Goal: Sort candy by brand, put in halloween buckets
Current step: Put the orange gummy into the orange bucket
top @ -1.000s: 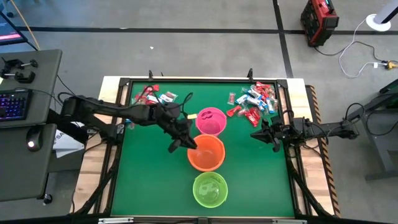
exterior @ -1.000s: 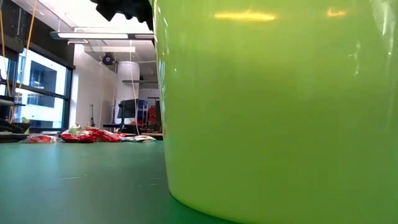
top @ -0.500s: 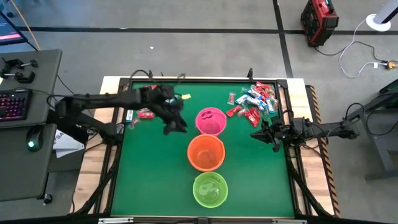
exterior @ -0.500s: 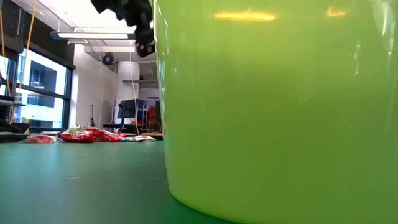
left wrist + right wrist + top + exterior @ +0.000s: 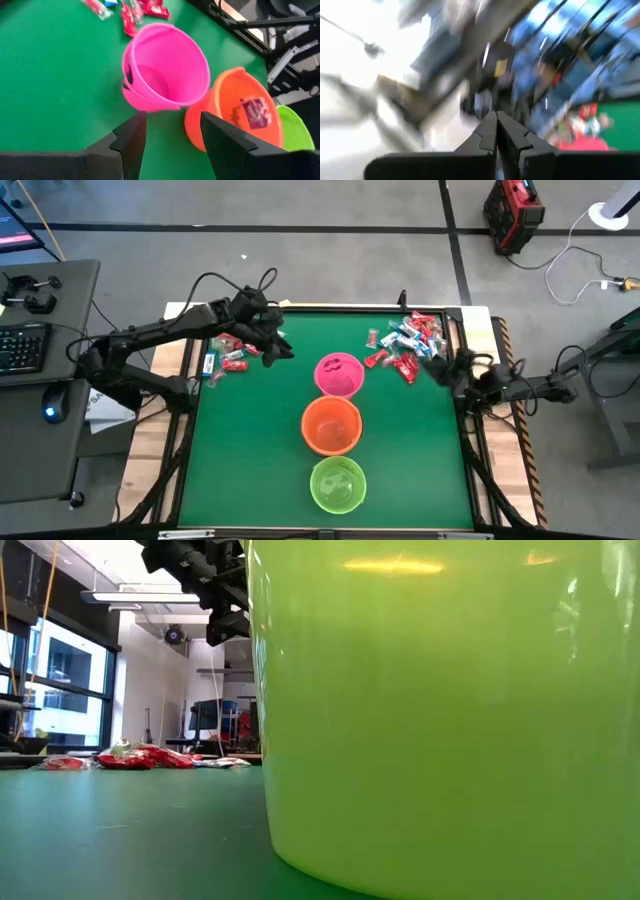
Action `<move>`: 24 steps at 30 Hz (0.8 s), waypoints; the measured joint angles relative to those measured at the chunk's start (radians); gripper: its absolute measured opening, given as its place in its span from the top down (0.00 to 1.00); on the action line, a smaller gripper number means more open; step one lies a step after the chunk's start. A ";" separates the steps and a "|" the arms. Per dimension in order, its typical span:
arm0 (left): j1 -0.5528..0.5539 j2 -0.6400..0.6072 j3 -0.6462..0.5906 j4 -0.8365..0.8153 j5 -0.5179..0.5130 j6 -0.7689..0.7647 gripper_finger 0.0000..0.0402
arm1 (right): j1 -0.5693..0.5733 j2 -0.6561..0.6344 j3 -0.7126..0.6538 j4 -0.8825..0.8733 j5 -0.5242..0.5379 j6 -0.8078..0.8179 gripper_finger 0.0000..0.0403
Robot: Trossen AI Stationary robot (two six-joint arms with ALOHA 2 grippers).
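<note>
Three halloween buckets stand in a row down the table's middle: pink, orange and lime green. A dark-wrapped candy lies inside the orange bucket. More candy lies in a pile at the far left and another at the far right. My left gripper hangs open above the mat between the left pile and the pink bucket, with nothing between its fingers. My right gripper is shut and raised at the table's right edge, next to the right pile.
In the low view the green bucket fills most of the picture, with the left gripper high beside it. A dark frame borders the green mat. Bare mat lies left of the buckets.
My left gripper has left the orange bucket's rim, swinging toward the table's far left corner, rising and tipping flatter. My right gripper has swung its tips toward the far edge and tilted upward at the right edge. The buckets have kept still.
</note>
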 joint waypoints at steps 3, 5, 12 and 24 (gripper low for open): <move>0.016 0.000 -0.020 0.086 -0.001 0.007 0.56 | -0.025 0.031 0.001 0.065 0.084 0.016 1.00; 0.025 -0.002 -0.056 0.158 0.001 -0.018 0.56 | -0.052 0.083 0.027 0.041 0.056 0.060 1.00; 0.069 -0.001 -0.214 0.482 0.109 -0.218 0.57 | -0.221 0.395 0.399 -0.643 0.013 0.191 1.00; 0.153 -0.073 -0.230 0.344 0.232 -0.170 0.57 | -0.581 0.913 0.691 -1.218 -0.476 -0.382 0.99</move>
